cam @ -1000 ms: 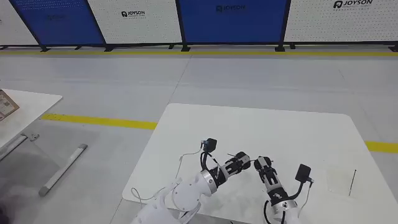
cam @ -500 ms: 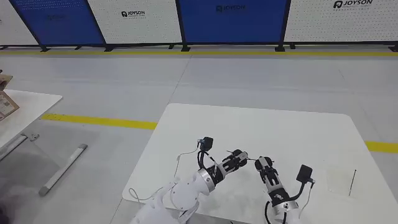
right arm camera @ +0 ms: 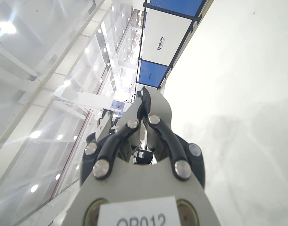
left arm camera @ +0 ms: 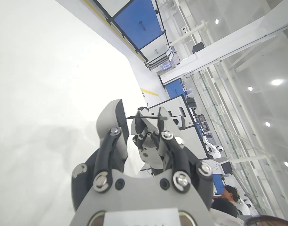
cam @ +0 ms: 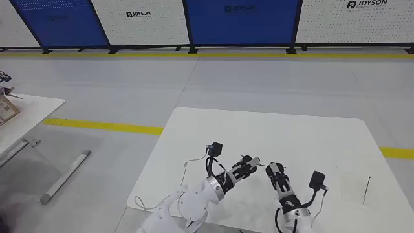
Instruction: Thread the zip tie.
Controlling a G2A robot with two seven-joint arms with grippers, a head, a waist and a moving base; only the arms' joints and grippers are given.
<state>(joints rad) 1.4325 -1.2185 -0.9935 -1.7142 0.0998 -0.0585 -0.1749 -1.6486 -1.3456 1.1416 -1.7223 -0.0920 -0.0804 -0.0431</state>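
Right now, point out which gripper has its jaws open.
The left gripper: its jaws stand wide apart, with the zip tie crossing the gap. The right gripper has its jaws shut on that zip tie.

Left gripper [left arm camera: 140, 114] spread wide, right gripper [right arm camera: 144, 96] pinched closed

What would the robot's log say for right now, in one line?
right gripper: shut on zip tie | left gripper: open, fingers either side of it | place: above table
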